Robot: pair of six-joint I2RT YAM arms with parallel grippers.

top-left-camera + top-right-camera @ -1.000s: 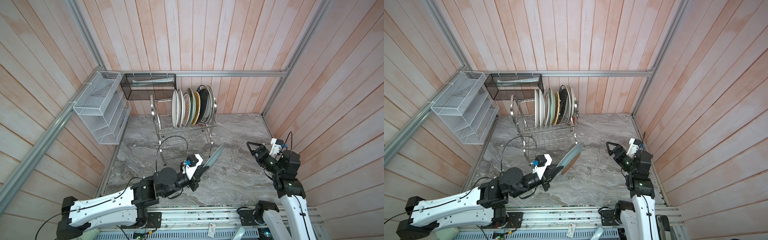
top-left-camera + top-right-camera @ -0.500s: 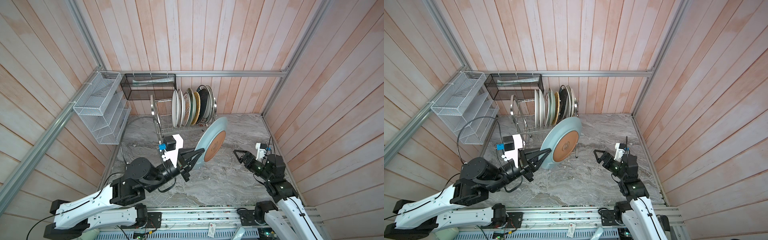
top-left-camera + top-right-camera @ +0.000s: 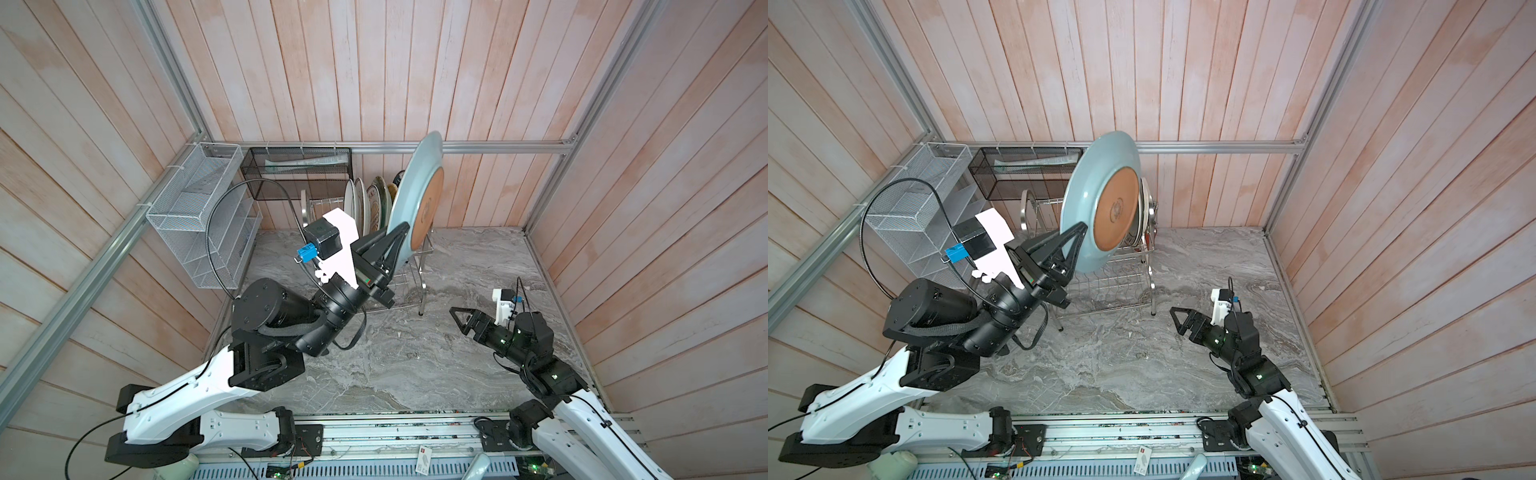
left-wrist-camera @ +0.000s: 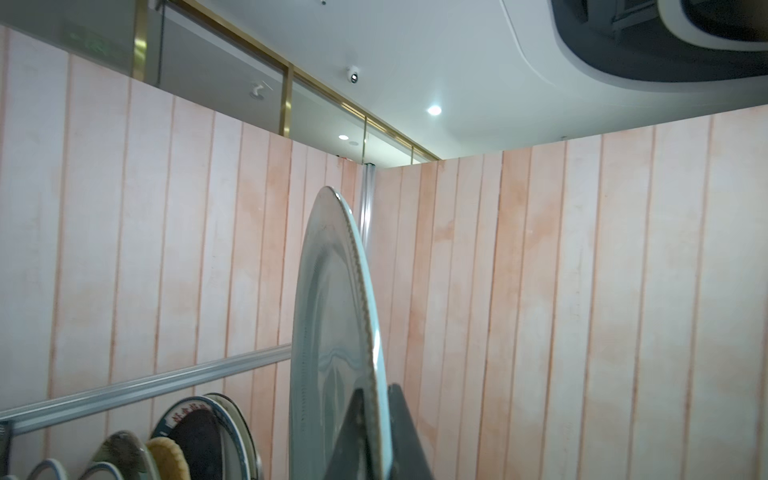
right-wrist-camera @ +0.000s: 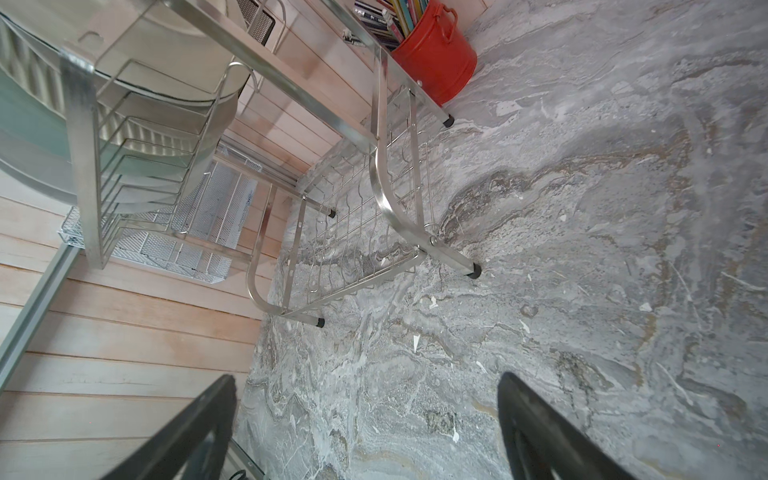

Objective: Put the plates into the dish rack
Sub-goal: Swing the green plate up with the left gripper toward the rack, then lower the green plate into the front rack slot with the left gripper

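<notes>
Grey-blue plate point(image 3: 411, 187) upright, rim clamped in left gripper point(image 3: 400, 233); right gripper point(image 3: 459, 322) empty, spread.

- One grey-blue round plate point(image 3: 1080, 203), brown underneath
- At least five other round plates point(image 3: 352, 203)
- One steel wire dish rack point(image 5: 85, 166)
- One white mesh organiser point(image 3: 199, 216)
- One black mesh basket point(image 3: 291, 183)

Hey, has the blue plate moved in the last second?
Yes. The plate rose from low over the table in front of the rack to high above it, nearer the back wall.
</notes>
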